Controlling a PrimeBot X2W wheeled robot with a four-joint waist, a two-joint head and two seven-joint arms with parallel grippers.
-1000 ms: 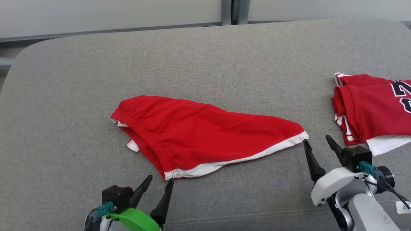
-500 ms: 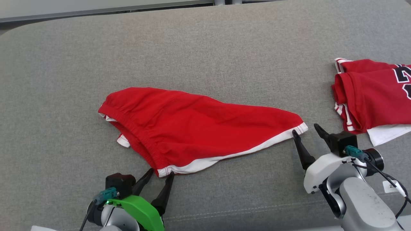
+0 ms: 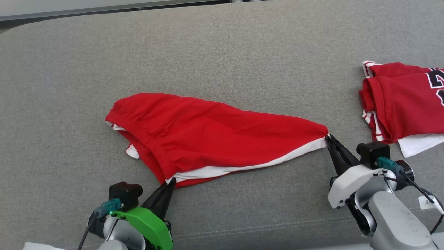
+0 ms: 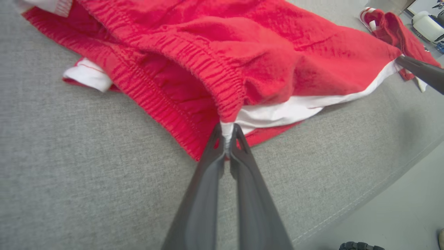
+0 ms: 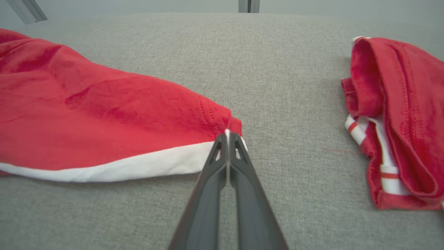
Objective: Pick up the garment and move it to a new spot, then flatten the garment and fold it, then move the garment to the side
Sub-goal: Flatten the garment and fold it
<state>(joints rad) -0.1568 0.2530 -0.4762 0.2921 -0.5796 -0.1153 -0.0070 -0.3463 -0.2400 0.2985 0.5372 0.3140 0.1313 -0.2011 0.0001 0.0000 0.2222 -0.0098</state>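
The garment [image 3: 208,135] is a pair of red shorts with a white hem band, lying crumpled on the grey cushion [image 3: 222,52] in the middle of the head view. My left gripper [image 3: 170,182] is shut on the garment's near left corner, where the elastic waistband meets the white hem [image 4: 227,130]. My right gripper [image 3: 328,138] is shut on the garment's right tip; the right wrist view shows white hem fabric pinched between the fingertips [image 5: 228,133]. The cloth at both pinched corners is not yet lifted off the cushion.
A second red garment [image 3: 402,104] with black lettering and a white layer under it lies folded at the right edge, close to my right arm [image 5: 392,114]. The cushion's front seam runs just behind both wrists, with the floor [image 4: 399,208] beyond.
Both grippers went from open beside the garment's corners to shut on them. The pinched corners have not risen yet. The head camera tilted down between the earliest frame and now.
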